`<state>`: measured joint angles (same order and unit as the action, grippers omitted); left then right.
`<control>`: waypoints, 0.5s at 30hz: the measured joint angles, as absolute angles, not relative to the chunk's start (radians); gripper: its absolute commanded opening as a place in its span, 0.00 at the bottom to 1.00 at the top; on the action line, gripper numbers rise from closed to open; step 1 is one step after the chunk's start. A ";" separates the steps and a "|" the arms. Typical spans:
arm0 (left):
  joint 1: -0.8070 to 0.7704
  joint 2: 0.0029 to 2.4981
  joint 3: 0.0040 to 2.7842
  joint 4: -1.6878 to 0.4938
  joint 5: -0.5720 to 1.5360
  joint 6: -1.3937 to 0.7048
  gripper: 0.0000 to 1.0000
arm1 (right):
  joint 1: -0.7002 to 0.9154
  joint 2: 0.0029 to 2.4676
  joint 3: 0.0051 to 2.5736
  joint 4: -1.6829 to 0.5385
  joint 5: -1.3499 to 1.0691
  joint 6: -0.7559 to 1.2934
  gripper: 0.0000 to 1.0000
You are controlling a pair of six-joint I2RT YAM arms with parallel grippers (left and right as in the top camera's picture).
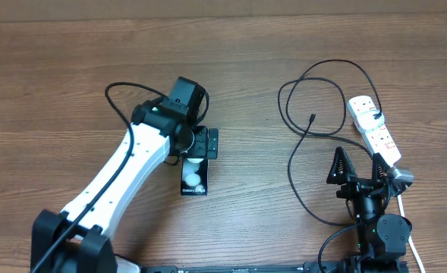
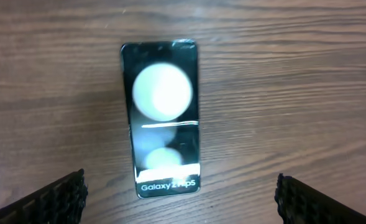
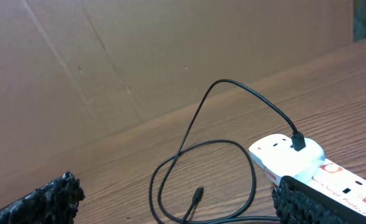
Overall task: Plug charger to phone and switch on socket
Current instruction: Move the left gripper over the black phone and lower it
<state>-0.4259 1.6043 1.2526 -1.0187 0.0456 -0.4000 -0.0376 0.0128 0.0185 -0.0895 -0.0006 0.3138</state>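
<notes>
The black phone (image 1: 194, 180) lies flat on the wooden table, two white circles and white text on its face; it is near the middle of the left wrist view (image 2: 163, 118). My left gripper (image 1: 205, 143) is open and hovers well above the phone's far end, fingers (image 2: 179, 202) wide to either side. The black charger cable (image 1: 308, 91) loops at the right, its connector tip (image 1: 312, 118) lying free on the table, also in the right wrist view (image 3: 197, 195). Its other end is plugged into the white socket strip (image 1: 375, 130) (image 3: 294, 158). My right gripper (image 1: 357, 165) is open, near the strip's near end.
The strip's white cord (image 1: 405, 216) runs toward the front edge beside the right arm base. A brown cardboard wall (image 3: 139, 56) stands behind the table. Bare wood lies between phone and cable.
</notes>
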 measured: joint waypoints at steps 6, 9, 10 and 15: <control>-0.426 1.671 1.251 -1.017 0.032 -0.431 1.00 | -0.038 0.013 0.019 -0.090 -0.001 0.313 1.00; -0.426 1.694 1.234 -1.003 0.032 -0.453 0.99 | -0.038 0.013 0.019 -0.089 -0.001 0.313 1.00; -0.426 1.697 1.223 -0.997 0.032 -0.459 0.99 | -0.038 0.013 0.019 -0.090 0.000 0.313 1.00; -0.426 1.704 1.151 -0.940 0.041 -0.473 1.00 | -0.038 0.013 0.019 -0.090 0.000 0.313 1.00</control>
